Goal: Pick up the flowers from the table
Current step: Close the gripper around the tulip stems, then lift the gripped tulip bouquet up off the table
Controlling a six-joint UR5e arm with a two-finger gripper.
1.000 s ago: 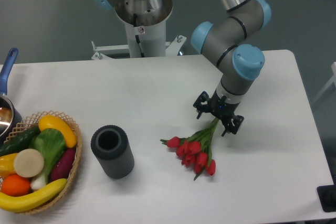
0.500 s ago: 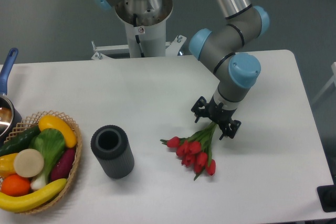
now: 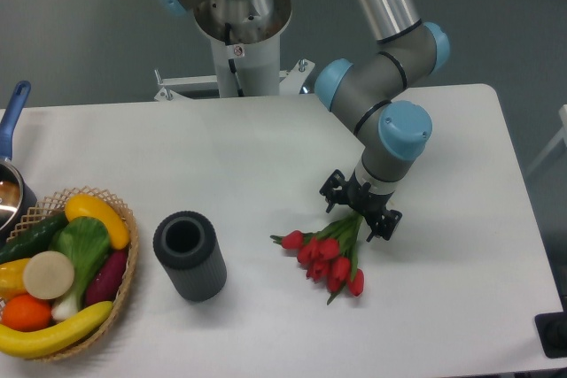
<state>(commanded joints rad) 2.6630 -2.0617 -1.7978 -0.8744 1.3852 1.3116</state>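
The flowers (image 3: pixel 325 257), a small bunch of red tulip buds on thin green stems, lie on the white table (image 3: pixel 266 165) right of centre, buds toward the front. My gripper (image 3: pixel 358 213) hangs over the stem end of the bunch, its two dark fingers spread open on either side of the stems. The stems pass between the fingers; the uppermost stem ends are hidden under the gripper body. The bunch still rests flat on the tabletop.
A dark grey ribbed cylinder cup (image 3: pixel 189 255) stands left of the flowers. At the front left sits a woven basket (image 3: pixel 126 273) of fruit and vegetables. A pot with a blue handle (image 3: pixel 12 121) is at the left edge. The robot base (image 3: pixel 239 33) rises at the back.
The gripper has lowered slightly toward the stems. The flowers have not moved.
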